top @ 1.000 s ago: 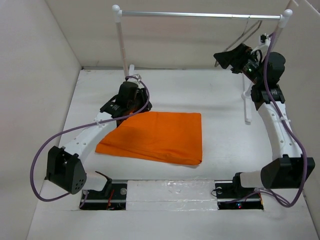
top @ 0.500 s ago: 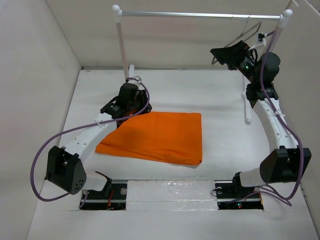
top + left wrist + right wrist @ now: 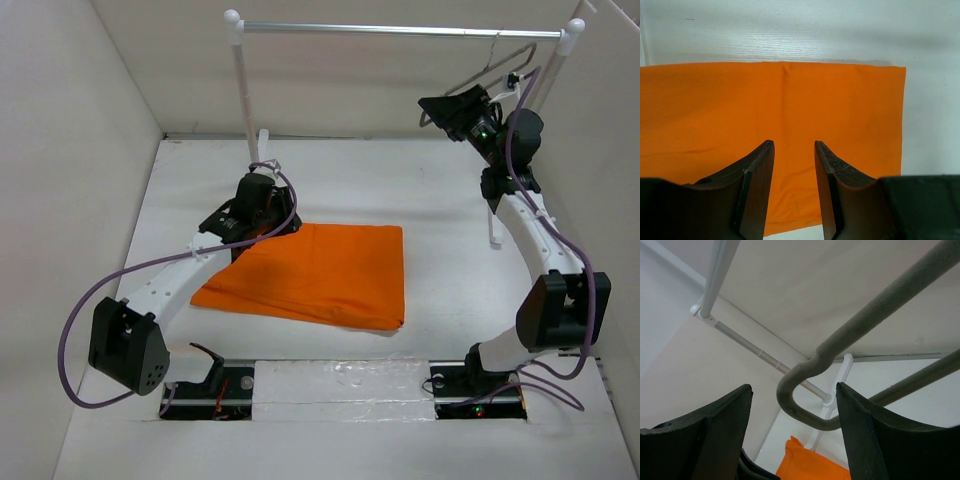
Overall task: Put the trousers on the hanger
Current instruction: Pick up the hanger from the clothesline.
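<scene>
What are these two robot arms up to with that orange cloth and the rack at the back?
They are working on getting the trousers onto the hanger. The trousers lie folded flat on the table, with the left gripper open over their far-left corner, holding nothing. The hanger hangs from the rail at the back right. The right gripper is raised there, its open fingers on either side of the hanger's rounded corner, not yet gripping it.
</scene>
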Robot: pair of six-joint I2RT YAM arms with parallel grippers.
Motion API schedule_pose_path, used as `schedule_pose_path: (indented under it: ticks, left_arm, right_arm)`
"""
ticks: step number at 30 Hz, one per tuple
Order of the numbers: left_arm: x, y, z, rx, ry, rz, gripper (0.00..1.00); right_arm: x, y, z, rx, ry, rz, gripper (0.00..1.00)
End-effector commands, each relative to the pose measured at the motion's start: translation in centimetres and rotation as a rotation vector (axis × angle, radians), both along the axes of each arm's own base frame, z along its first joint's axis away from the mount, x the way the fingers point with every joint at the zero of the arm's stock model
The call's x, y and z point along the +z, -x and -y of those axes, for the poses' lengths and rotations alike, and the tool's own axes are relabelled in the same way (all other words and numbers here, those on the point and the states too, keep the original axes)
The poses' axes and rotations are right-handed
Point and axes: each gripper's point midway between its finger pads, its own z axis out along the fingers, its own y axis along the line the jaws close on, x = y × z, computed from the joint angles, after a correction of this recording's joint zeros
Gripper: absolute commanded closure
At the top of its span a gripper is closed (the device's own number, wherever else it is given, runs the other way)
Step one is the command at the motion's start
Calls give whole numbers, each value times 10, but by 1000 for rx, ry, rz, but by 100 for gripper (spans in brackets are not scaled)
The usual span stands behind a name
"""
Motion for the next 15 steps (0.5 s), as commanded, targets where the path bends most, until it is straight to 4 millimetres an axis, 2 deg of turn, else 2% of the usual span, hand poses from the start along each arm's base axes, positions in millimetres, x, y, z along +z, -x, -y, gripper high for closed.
schedule_pose_path:
  ticks: [1,9,13,15]
  left_arm:
    - [15,1,0,5,32,40,66]
    - [14,-1,5,3,49,33,66]
    - [12,0,5,3,53,29,66]
    - [10,0,5,3,53,23,66]
  right_arm:
    - [25,6,-5,3,-6,111,27]
    - [30,6,-3,11,-5,137,38]
    - [28,0,-1,19,-36,142,22]
    - [33,-2,-3,32,-53,155,19]
